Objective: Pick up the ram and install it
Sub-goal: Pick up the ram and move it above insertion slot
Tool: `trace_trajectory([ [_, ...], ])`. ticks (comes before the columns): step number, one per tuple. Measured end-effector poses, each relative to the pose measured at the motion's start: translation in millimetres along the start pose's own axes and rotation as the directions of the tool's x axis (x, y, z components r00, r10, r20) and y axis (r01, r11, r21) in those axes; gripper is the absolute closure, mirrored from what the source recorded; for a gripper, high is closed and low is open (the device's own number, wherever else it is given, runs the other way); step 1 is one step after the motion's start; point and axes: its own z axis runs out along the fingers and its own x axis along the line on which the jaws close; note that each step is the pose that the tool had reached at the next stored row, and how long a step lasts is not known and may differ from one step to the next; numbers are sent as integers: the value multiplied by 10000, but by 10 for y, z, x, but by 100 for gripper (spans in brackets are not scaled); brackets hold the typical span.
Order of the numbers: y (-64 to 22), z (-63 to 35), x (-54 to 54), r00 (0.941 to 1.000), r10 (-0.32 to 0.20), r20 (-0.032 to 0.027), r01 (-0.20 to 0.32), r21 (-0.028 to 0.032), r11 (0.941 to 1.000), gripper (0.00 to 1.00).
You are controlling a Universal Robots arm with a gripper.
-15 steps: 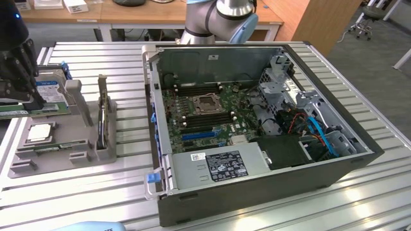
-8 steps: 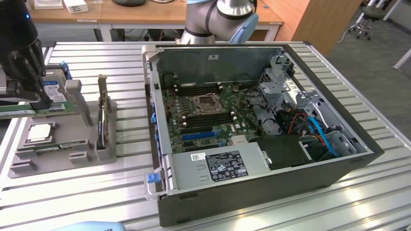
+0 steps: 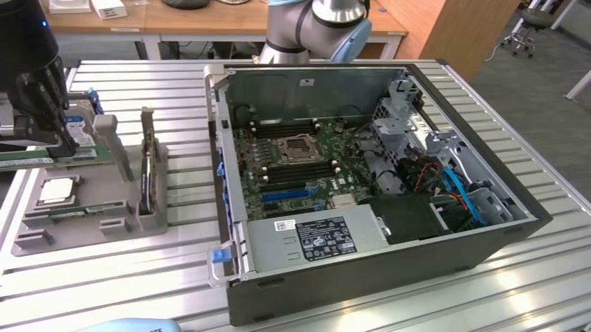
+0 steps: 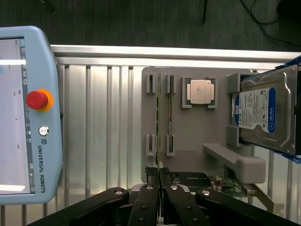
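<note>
Tool (image 4: 158,172) gripping ram (image 3: 32,162), above grey tray (image 3: 138,225)

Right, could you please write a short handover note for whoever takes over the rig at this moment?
Tool: shut on the ram, holding it well above the parts tray at the exterior view's left.
Things: a second ram stick lies in its tray slot. The open computer case stands to the exterior view's right of the tray, with the motherboard exposed.
Done: the ram is picked up.
Left: the ram has not reached the case and is not yet installed on the motherboard.
</note>
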Motion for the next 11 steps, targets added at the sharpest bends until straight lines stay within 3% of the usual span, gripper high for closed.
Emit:
trace_trajectory([
  [5,-4,-38,-1,10000,0,0,0,-4,10000,88],
  [11,-4,-165,-4,10000,0,-1,0,-4,10000,88],
])
